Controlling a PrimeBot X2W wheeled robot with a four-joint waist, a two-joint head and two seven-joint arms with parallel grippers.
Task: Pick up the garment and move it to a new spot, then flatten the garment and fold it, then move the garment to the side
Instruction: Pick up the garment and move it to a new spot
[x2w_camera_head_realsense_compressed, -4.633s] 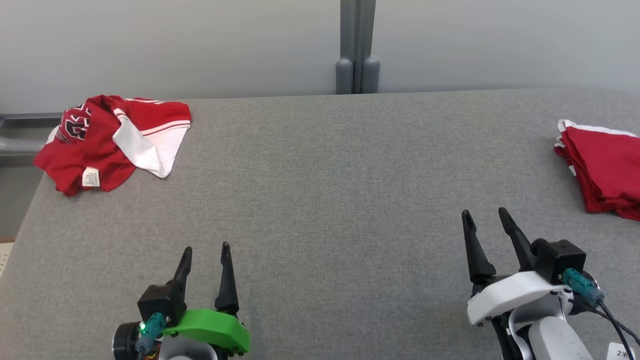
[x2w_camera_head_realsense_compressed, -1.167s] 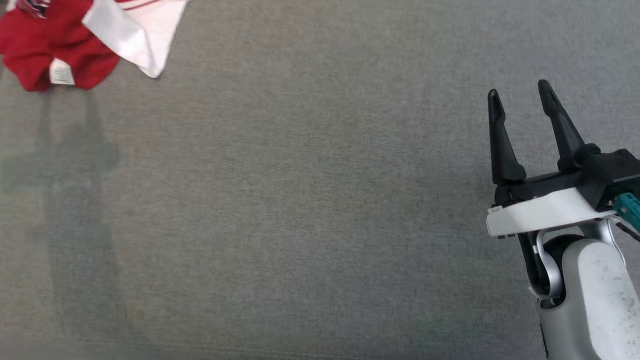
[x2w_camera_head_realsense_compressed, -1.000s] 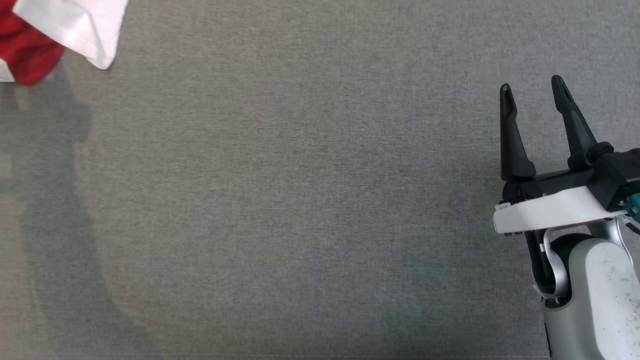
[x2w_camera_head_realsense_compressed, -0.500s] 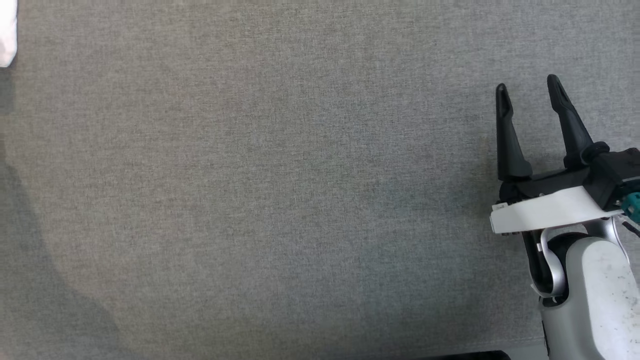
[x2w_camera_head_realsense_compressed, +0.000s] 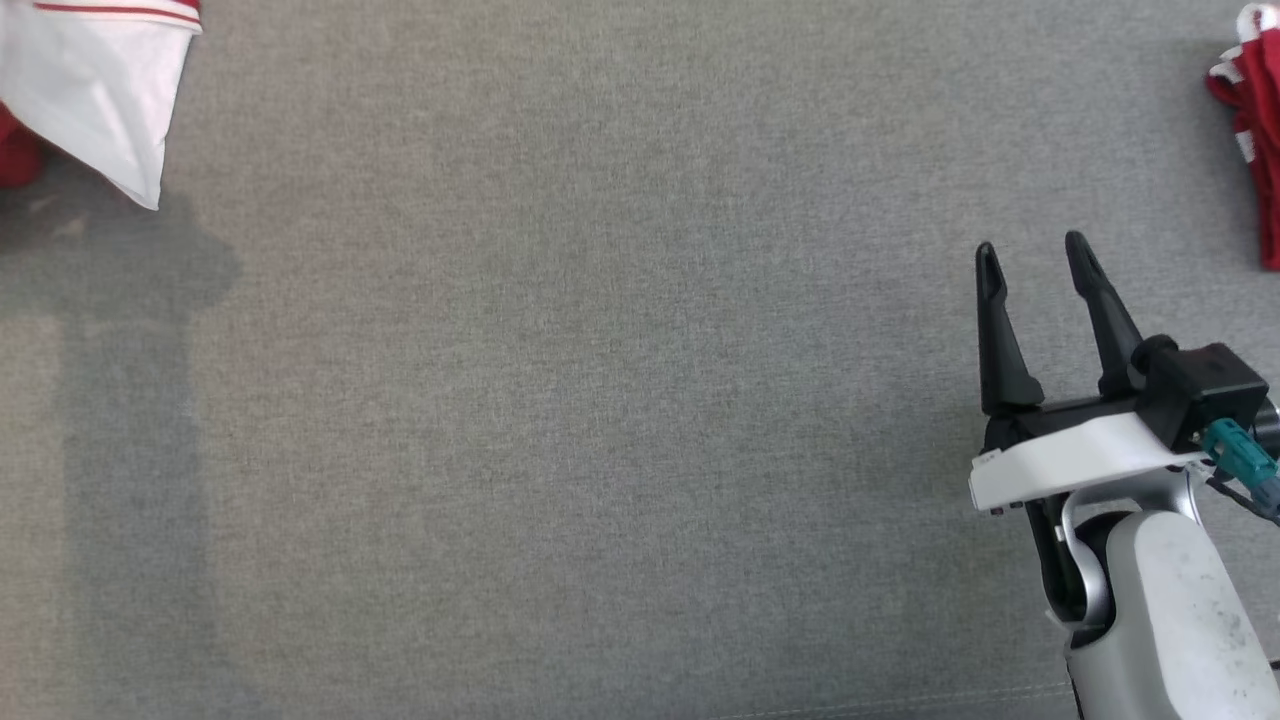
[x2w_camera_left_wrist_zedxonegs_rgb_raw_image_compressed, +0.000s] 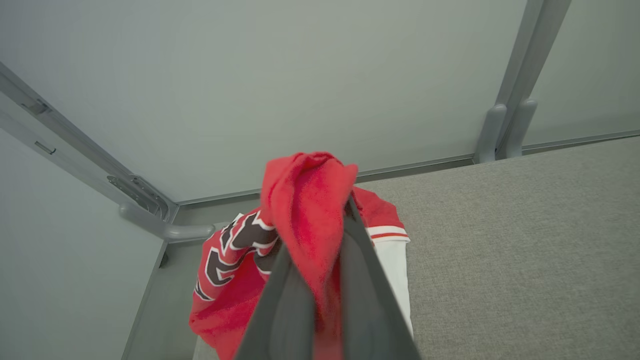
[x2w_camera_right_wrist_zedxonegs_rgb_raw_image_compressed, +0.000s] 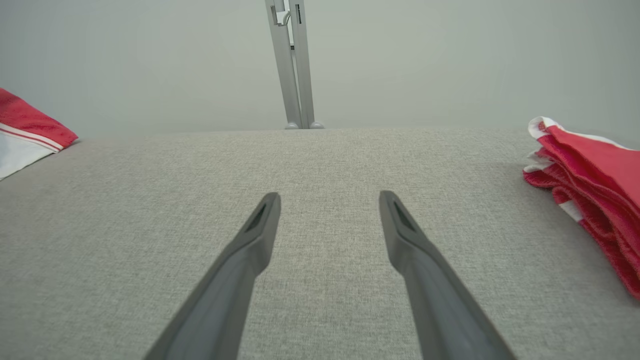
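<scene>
The garment (x2w_camera_left_wrist_zedxonegs_rgb_raw_image_compressed: 305, 200) is a crumpled red and white jersey at the table's far left corner. A raised fold of its red cloth is pinched between the two fingers of my left gripper (x2w_camera_left_wrist_zedxonegs_rgb_raw_image_compressed: 320, 235), which is shut on it; the rest hangs down to the table. A white corner of the garment (x2w_camera_head_realsense_compressed: 90, 90) shows at the top left of the head view, and its striped edge (x2w_camera_right_wrist_zedxonegs_rgb_raw_image_compressed: 25, 130) at the left of the right wrist view. My right gripper (x2w_camera_head_realsense_compressed: 1030, 255) hovers open over bare table on the right, its fingers (x2w_camera_right_wrist_zedxonegs_rgb_raw_image_compressed: 260, 225) holding nothing.
A folded pile of red and white clothes (x2w_camera_head_realsense_compressed: 1255, 130) lies at the table's right edge, right of the right gripper, pile (x2w_camera_right_wrist_zedxonegs_rgb_raw_image_compressed: 590, 170). The grey fabric table (x2w_camera_head_realsense_compressed: 600, 400) stretches between the two garments. A grey wall with a post (x2w_camera_right_wrist_zedxonegs_rgb_raw_image_compressed: 292, 65) stands behind.
My left gripper has shut on the garment's red cloth. The head camera has shifted, bringing the white corner and the folded pile back into view. The right gripper stays open.
</scene>
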